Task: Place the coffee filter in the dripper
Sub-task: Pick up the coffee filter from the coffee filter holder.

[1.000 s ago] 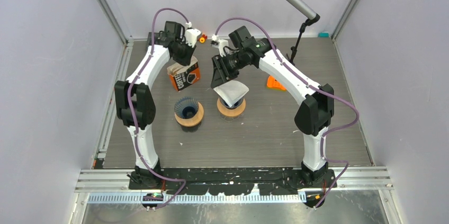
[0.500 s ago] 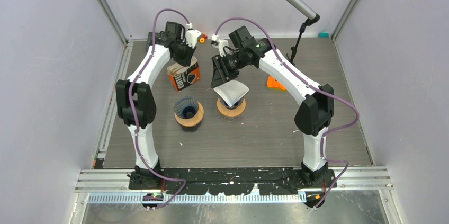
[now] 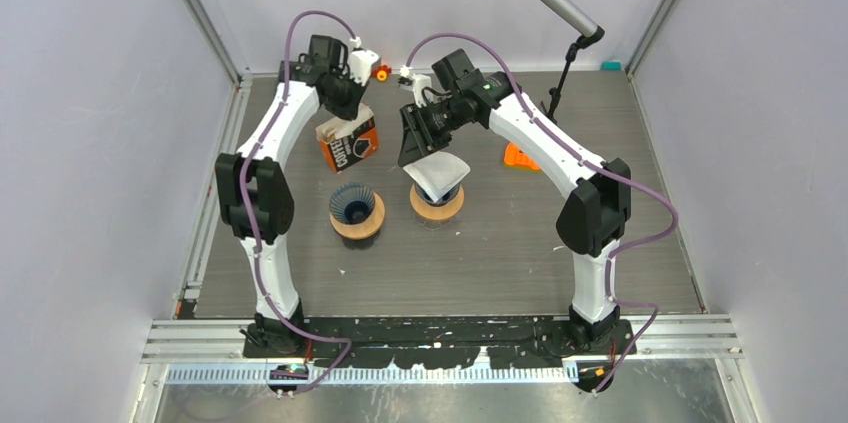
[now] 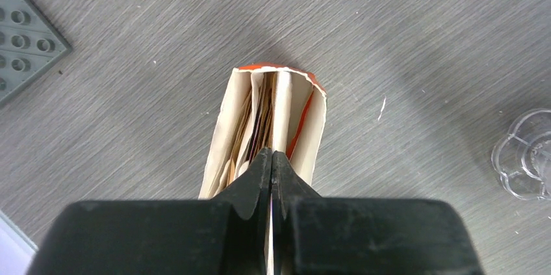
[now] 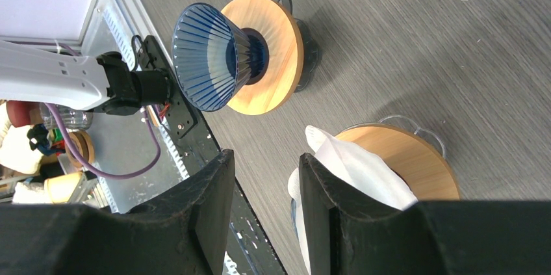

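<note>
Left wrist shows my left gripper pressed together at the box mouth. My right gripper hangs spread over the filter sitting in the right dripper.

Clear dripper half off the frame edge, near end of filter pack behind left hand.

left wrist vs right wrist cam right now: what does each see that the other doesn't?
Left wrist only: the left gripper, jaws shut at the mouth of the opened filter box with paper filters packed inside, and a grey studded plate in the corner.
Right wrist only: the right gripper, jaws open, by a white filter seated in a wooden-collared dripper, with the blue dripper beside it.
Both: the grey wood-grain table.
</note>
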Controlling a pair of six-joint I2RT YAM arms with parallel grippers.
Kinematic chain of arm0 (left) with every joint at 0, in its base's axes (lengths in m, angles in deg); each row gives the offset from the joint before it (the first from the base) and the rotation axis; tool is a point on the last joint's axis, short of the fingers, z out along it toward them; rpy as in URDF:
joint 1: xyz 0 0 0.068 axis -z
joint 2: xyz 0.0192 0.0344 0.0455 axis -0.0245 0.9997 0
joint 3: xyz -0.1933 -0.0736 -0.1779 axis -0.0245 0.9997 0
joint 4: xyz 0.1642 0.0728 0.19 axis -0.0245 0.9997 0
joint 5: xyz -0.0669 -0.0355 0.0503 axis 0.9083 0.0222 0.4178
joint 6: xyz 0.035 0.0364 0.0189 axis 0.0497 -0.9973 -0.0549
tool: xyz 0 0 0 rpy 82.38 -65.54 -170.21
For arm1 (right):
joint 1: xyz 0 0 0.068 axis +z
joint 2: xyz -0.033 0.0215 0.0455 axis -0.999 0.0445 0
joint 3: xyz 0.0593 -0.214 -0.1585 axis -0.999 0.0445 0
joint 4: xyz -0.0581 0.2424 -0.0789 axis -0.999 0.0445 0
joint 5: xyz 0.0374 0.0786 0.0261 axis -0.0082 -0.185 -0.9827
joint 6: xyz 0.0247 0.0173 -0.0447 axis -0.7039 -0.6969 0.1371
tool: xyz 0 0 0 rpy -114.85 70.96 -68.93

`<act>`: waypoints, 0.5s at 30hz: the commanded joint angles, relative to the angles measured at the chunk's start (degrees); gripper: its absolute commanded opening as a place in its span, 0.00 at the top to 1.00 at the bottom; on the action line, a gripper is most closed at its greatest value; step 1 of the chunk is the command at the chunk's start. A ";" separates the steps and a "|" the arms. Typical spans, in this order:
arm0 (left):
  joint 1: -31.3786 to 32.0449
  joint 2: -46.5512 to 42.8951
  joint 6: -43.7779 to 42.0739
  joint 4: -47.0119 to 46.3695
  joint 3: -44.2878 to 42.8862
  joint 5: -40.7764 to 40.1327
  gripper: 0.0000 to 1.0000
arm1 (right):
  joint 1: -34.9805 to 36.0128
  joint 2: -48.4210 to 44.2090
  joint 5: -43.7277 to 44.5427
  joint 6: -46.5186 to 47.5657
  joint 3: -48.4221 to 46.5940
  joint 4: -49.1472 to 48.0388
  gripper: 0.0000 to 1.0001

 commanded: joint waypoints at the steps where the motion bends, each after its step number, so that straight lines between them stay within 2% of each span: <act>1: -0.58 -5.93 -1.07 2.44 -3.82 1.66 1.00 | -0.19 -1.42 -0.48 0.00 -1.37 -0.72 0.54; 15: -1.84 -19.14 -6.05 9.28 -3.92 7.65 1.00 | -0.32 -5.15 0.96 5.21 -6.56 3.06 0.51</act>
